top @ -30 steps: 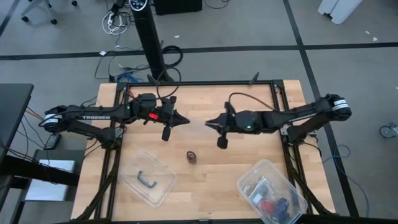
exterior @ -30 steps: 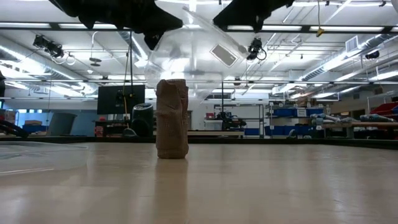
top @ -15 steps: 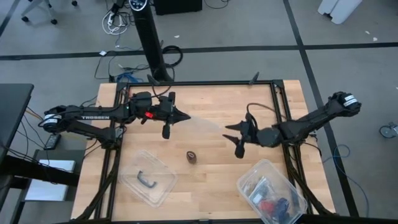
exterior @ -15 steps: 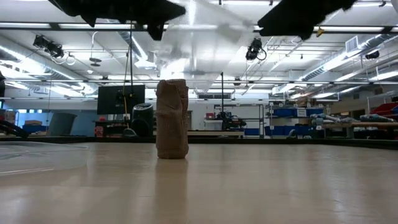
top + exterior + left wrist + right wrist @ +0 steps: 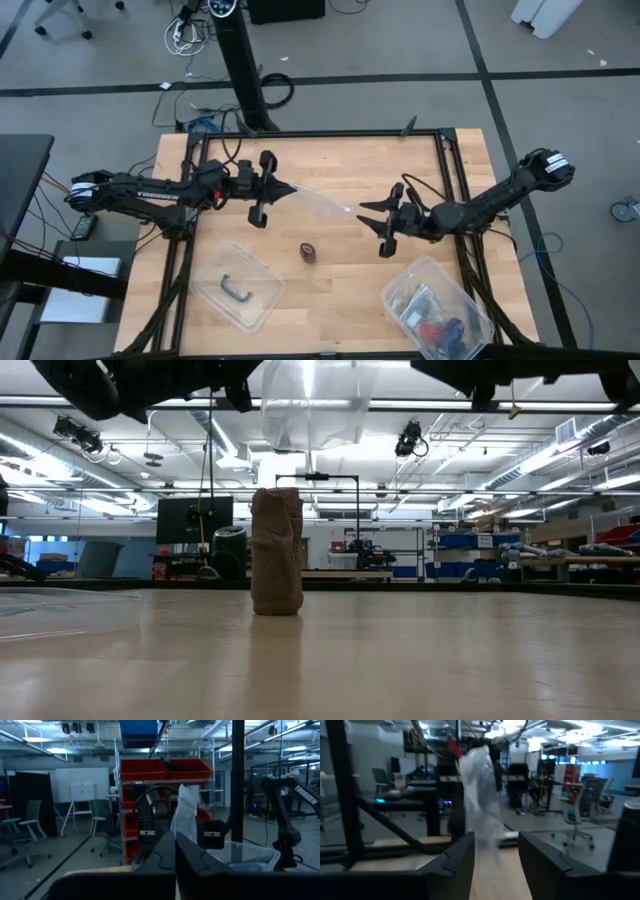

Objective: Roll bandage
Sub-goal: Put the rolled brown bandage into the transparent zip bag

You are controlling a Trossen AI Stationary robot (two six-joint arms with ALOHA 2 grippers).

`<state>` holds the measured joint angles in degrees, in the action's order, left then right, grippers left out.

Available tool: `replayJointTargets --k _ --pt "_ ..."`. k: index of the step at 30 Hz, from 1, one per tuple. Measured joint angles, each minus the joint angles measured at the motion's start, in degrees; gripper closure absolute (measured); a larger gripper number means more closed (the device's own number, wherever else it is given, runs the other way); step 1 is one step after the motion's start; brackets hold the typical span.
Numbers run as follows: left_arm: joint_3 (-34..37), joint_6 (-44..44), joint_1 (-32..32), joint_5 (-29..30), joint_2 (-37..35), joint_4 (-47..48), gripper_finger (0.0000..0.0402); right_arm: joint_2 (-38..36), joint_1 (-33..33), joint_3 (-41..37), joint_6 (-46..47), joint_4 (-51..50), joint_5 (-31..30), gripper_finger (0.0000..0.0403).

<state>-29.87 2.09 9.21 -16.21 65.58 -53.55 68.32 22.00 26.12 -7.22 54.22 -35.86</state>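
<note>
Bandage [image 5: 276, 551] roll upright (axis vertical)

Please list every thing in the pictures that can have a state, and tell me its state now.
bandage: rolled, standing upright on the table, untouched.
clear plastic bag: hanging in the air from the left end effector.
left end effector: shut on the bag.
right end effector: open, holding nothing.
clear tub: open, black handle piece inside.
</note>
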Motion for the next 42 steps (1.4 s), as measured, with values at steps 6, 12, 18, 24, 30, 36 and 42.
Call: replayJointTargets --k 6,12,18,24,30,36,42 --pt "0.25 -0.15 0.00 1.18 0.04 0.58 0.0401 0.01 -0.02 3.24 -0.20 -0.24 2.96 0.0260" --pt "0.25 -0.24 0.00 1.33 0.04 0.54 0.0401 1.51 -1.38 4.03 -0.08 -1.14 3.10 0.0280" --pt "0.25 -0.28 0.00 1.31 0.39 0.72 0.0401 4.57 -3.31 4.05 1.00 1.33 3.36 0.0304" --pt "0.25 -0.33 0.00 1.31 0.39 0.69 0.0401 5.71 -4.18 4.05 0.34 4.54 5.71 0.0342" --pt "0.25 -0.35 -0.01 2.62 0.42 2.46 0.0401 5.69 -5.86 4.05 0.08 4.47 5.73 0.0397" --pt "0.23 -1.85 -1.55 4.31 2.15 1.70 0.0401 5.89 -7.88 5.10 1.03 3.20 8.35 0.0400" --pt "0.20 -1.92 -2.64 5.67 5.82 -1.60 0.0401 10.03 -9.26 9.98 1.27 -1.35 10.22 0.0401"
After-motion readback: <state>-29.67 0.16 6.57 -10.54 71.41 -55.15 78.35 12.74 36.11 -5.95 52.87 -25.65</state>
